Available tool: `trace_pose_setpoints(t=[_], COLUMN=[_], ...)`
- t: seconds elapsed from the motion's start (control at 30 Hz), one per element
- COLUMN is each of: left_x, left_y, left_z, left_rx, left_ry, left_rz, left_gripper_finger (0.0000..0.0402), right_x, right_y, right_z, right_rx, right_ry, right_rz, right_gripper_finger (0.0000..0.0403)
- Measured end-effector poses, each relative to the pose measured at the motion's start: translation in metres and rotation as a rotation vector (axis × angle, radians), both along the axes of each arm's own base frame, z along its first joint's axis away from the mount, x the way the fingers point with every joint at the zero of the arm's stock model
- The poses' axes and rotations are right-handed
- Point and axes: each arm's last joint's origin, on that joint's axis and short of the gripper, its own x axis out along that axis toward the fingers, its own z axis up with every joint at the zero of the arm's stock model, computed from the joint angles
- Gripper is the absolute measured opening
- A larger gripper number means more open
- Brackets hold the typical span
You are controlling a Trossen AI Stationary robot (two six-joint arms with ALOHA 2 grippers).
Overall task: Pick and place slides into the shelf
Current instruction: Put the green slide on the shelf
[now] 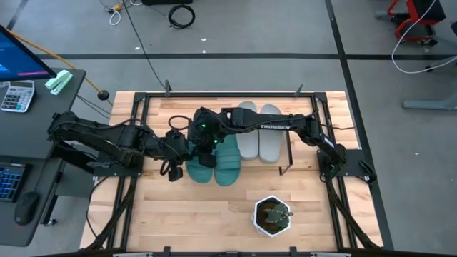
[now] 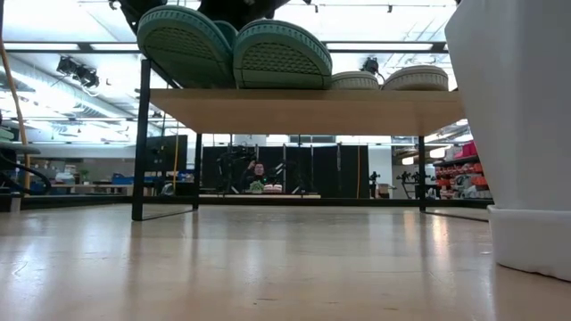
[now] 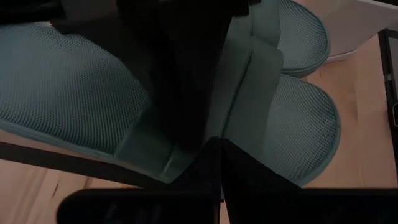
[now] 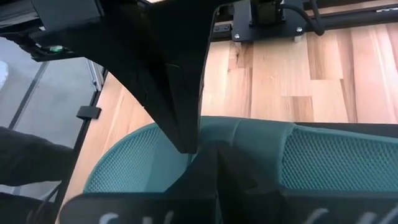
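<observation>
**Four slides on the shelf top**

The low rack with a light wooden board top (image 2: pixel 303 111) and thin black wire legs (image 2: pixel 138 143) stands on the table, and all four rubbery sandals lie on its board in a row. The two teal-green slides (image 1: pixel 227 163) lie side by side, touching, soles down, with their rounded ends overhanging the board's front edge in the low view (image 2: pixel 281 53). Their footbeds show a fine mesh-like texture, and a wide strap crosses each (image 3: pixel 249 93). Just beside them lie the two light grey slides (image 1: pixel 259 135), also paired and parallel, set a little farther back on the board (image 2: pixel 415 78).
</observation>
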Motion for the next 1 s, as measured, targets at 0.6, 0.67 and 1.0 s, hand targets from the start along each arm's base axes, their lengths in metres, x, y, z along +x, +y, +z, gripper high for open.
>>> trace_pose_setpoints(t=[0.6, 0.67, 1.0], left_x=[0.0, -0.001, -0.015], left_y=[0.0, 0.0, 0.0], left_z=[0.0, 0.001, 0.016], left_rx=[-0.003, -0.005, 0.015], left_ry=[-0.002, -0.008, -0.102], left_rz=[-0.002, -0.004, -0.013], left_gripper_finger=[0.0021, 0.0022, 0.0004], right_x=[-0.001, -0.001, -0.002], right_y=[-0.004, -0.005, -0.006], right_z=[-0.028, -0.028, -0.029], right_rx=[0.028, 0.028, -0.056], right_ry=[0.072, 0.072, 0.075], right_rz=[0.005, 0.007, -0.006], right_gripper_finger=[0.0, 0.0, 0.0])
